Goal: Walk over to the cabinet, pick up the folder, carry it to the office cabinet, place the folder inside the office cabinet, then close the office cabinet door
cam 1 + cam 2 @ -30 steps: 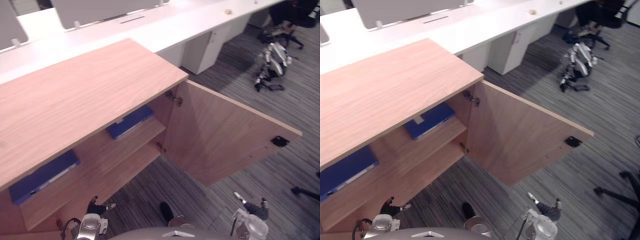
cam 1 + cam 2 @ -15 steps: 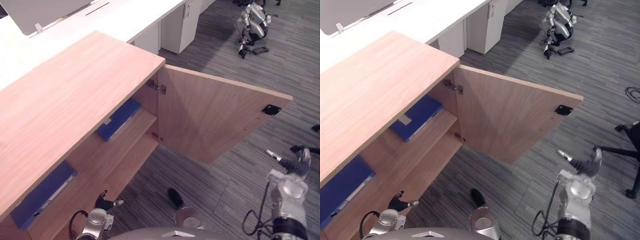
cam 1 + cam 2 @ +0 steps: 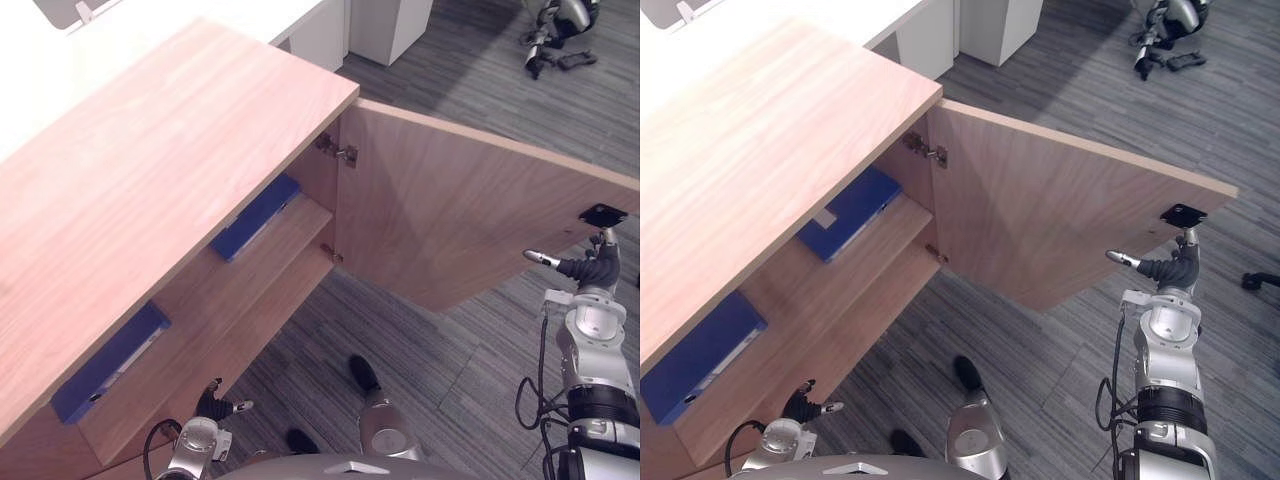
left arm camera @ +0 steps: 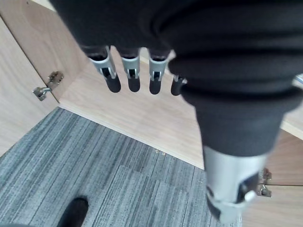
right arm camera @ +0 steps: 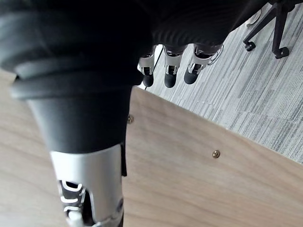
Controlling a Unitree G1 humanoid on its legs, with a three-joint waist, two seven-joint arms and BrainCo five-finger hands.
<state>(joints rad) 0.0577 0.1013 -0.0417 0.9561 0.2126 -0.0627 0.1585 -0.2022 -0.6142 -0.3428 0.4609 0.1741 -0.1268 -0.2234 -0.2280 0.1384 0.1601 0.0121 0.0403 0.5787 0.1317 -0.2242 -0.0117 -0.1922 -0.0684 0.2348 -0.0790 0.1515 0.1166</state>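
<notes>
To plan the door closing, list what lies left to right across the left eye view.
In order: near blue folder → far blue folder → upper door hinge → open cabinet door → right hand by the door's free edge.

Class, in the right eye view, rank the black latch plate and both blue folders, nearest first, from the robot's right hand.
1. Black latch plate, on the door, beside the right hand.
2. Hinge-side blue folder, on the shelf.
3. Left-end blue folder, same shelf.

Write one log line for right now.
door: open | folders: two on shelf | right hand: open, at door edge | left hand: open, low
</notes>
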